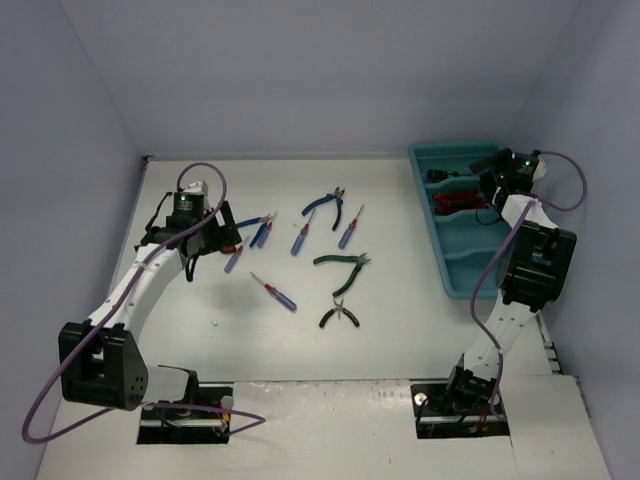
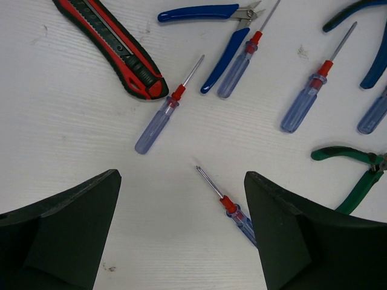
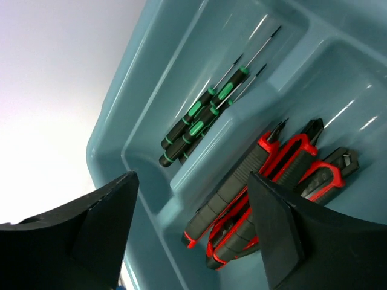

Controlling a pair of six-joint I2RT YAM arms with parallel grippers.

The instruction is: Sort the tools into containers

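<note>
**Top external view:** The left gripper [image 1: 230, 232] is hovering with its jaws apart over the left end of a scatter of tools lying on the white table [image 1: 400, 340]. Among the tools are blue-handled pliers [image 1: 325, 205], green-handled pliers [image 1: 343, 262], black-handled pliers [image 1: 340, 316] and several blue-handled screwdrivers, one of which, the nearest screwdriver [image 1: 275, 292], is lying closest to the arm bases. At far right, the right gripper [image 1: 487, 180] is hanging over the far end of the teal tray [image 1: 470, 272], where red utility knives [image 1: 455, 200] are lying in the second compartment from the far end. From here it cannot be told how its jaws are standing.

**Left wrist view:** The left gripper's black fingers [image 2: 60, 241] are standing wide apart with nothing clamped between them. On the table below, a red-collared screwdriver [image 2: 233, 211] is lying in the gap, close to the finger at picture right. Farther off, a red-black utility knife [image 2: 115, 45] is lying diagonally, with a clear-handled screwdriver [image 2: 160, 118] just beside its end. Blue pliers [image 2: 208, 12] are lying along the top edge and green pliers [image 2: 357, 175] at the right edge.

**Right wrist view:** The right gripper's fingers [image 3: 78, 241] are standing apart, gripping nothing, directly over the tray. Green-banded black screwdrivers [image 3: 205, 118] are lying together in one compartment. Red-black knives [image 3: 266, 181] are lying side by side in the compartment next to it, partly hidden behind one finger.
</note>
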